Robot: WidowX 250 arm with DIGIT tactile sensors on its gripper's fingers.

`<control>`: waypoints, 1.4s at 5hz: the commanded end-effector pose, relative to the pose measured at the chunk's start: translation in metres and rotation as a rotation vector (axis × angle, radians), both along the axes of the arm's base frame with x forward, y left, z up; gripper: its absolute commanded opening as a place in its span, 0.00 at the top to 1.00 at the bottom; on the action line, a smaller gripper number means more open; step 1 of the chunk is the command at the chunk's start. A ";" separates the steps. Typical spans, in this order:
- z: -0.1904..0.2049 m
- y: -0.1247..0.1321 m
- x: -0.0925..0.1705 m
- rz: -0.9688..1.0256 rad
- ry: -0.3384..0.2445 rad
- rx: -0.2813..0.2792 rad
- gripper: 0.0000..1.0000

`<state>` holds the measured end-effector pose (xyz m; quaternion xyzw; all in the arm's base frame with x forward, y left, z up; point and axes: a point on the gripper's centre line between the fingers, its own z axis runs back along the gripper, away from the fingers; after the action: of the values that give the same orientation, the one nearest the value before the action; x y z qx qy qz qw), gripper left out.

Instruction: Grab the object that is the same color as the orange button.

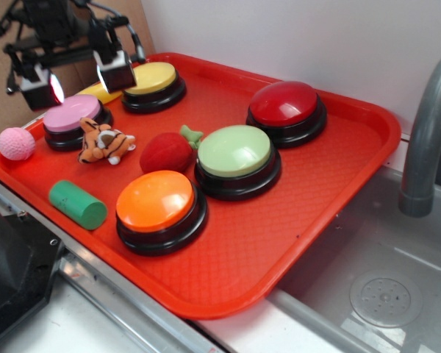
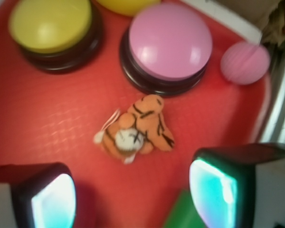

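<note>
A small plush tiger (image 1: 104, 142) (image 2: 135, 129), orange with black stripes and a white face, lies on the red tray (image 1: 279, 213) beside the pink button. The orange button (image 1: 159, 206) sits near the tray's front edge, to the right of the tiger. My gripper (image 1: 75, 79) hangs high over the tray's back left, above the pink button and the tiger. Its jaws are wide open and hold nothing. In the wrist view the gripper (image 2: 133, 194) shows the tiger lying on the tray just ahead of the gap between the glowing pads (image 2: 54, 199).
On the tray also stand a pink button (image 1: 73, 118) (image 2: 170, 42), yellow button (image 1: 153, 82) (image 2: 50, 26), red button (image 1: 285, 107) and pale green button (image 1: 235, 156). A red plush strawberry (image 1: 167, 151), green cylinder (image 1: 77, 204) (image 2: 183, 213) and pink ball (image 1: 16, 143) (image 2: 244, 62) lie nearby. A sink and faucet (image 1: 426, 140) are right.
</note>
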<state>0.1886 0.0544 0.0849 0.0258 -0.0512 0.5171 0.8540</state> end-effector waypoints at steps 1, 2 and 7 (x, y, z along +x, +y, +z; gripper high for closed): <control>-0.033 0.025 0.001 0.148 0.027 0.008 0.00; -0.047 0.031 0.002 0.169 0.019 0.022 0.00; -0.064 0.024 -0.006 0.233 0.002 -0.060 1.00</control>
<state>0.1873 0.0768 0.0161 0.0094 -0.0191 0.6139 0.7891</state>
